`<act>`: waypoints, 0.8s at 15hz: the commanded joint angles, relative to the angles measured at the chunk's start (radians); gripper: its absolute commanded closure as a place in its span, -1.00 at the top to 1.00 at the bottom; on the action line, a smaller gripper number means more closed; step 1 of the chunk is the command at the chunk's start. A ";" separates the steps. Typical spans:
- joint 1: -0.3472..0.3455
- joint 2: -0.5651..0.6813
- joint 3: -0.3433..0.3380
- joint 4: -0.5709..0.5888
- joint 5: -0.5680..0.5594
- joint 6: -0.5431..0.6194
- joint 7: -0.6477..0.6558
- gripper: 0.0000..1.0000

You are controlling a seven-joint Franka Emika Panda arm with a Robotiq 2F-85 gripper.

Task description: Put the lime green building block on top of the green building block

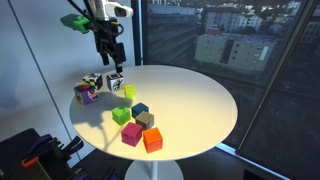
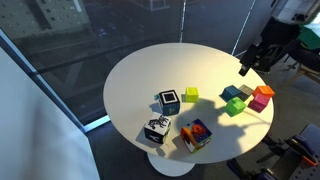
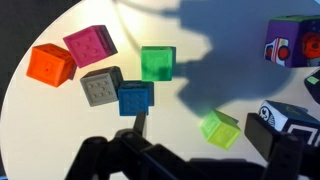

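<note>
The lime green building block [image 3: 220,128] lies on the white round table [image 1: 190,100], apart from the other cubes; it also shows in both exterior views [image 1: 129,92] [image 2: 190,95]. The green building block [image 3: 157,63] sits among the coloured cubes, seen too in both exterior views [image 1: 121,115] [image 2: 235,107]. My gripper [image 3: 212,140] is open and empty. It hangs above the table, with the lime block between its fingers in the wrist view. In both exterior views the gripper [image 1: 110,57] [image 2: 250,64] is well above the table top.
Next to the green block lie a teal cube [image 3: 133,98], a grey cube [image 3: 102,87], a magenta cube [image 3: 90,45] and an orange cube [image 3: 50,65]. Three patterned cubes [image 1: 115,83] [image 1: 92,82] [image 1: 86,95] stand near the lime block. The table edge is close by.
</note>
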 commanded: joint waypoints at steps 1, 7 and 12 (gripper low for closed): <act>0.004 0.040 0.000 0.029 0.009 0.003 0.005 1.00; 0.007 0.129 0.008 0.084 0.002 0.024 0.026 1.00; 0.017 0.231 0.017 0.155 -0.001 0.052 0.056 1.00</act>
